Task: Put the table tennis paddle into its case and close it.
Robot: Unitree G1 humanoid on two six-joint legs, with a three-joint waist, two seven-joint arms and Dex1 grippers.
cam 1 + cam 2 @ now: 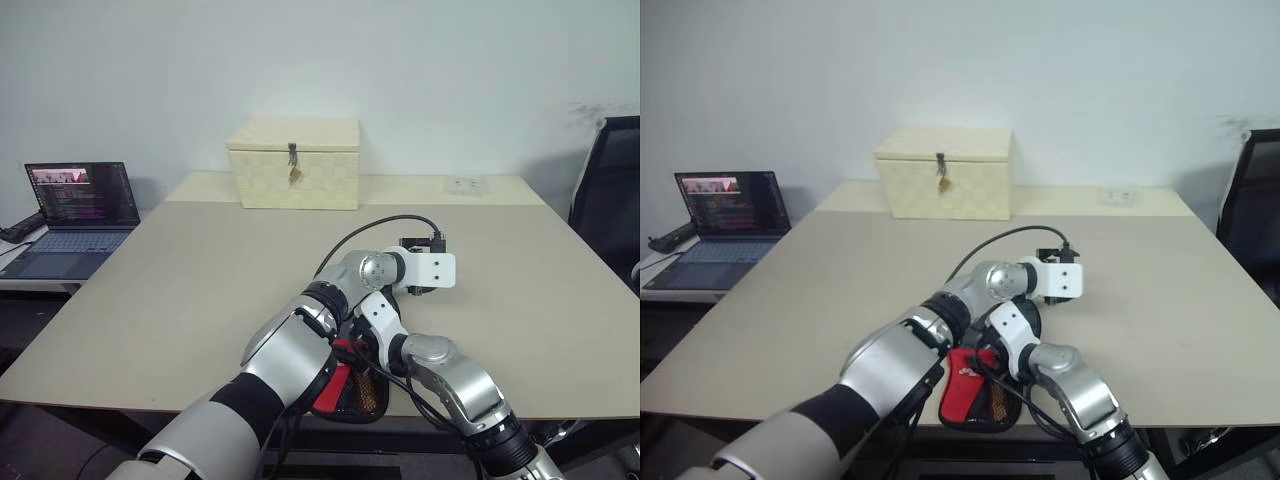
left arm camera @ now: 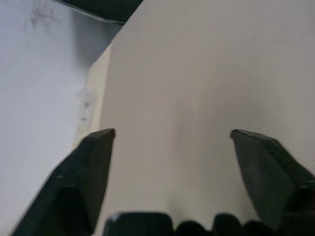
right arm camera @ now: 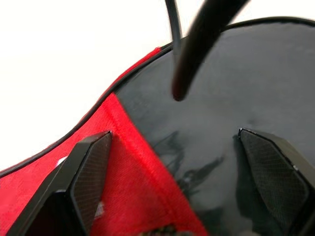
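Observation:
The case point(image 1: 965, 395), black fabric with a red lower panel, lies at the table's front edge, under my two crossed arms. My right gripper point(image 3: 174, 135) is open just above it. One finger stands over the red panel point(image 3: 142, 162) and the other over the black fabric point(image 3: 221, 98). A black cable point(image 3: 197, 49) hangs across that view. My left gripper point(image 2: 172, 132) is open with nothing between its fingers and is over bare tabletop point(image 2: 197, 73), farther in than the case. The table tennis paddle is hidden.
A cream woven box point(image 1: 294, 163) with a metal latch stands at the back of the table. A small white object point(image 1: 466, 184) lies at the back right. An open laptop point(image 1: 75, 215) sits on a side surface to the left. A black chair point(image 1: 610, 200) is at the right.

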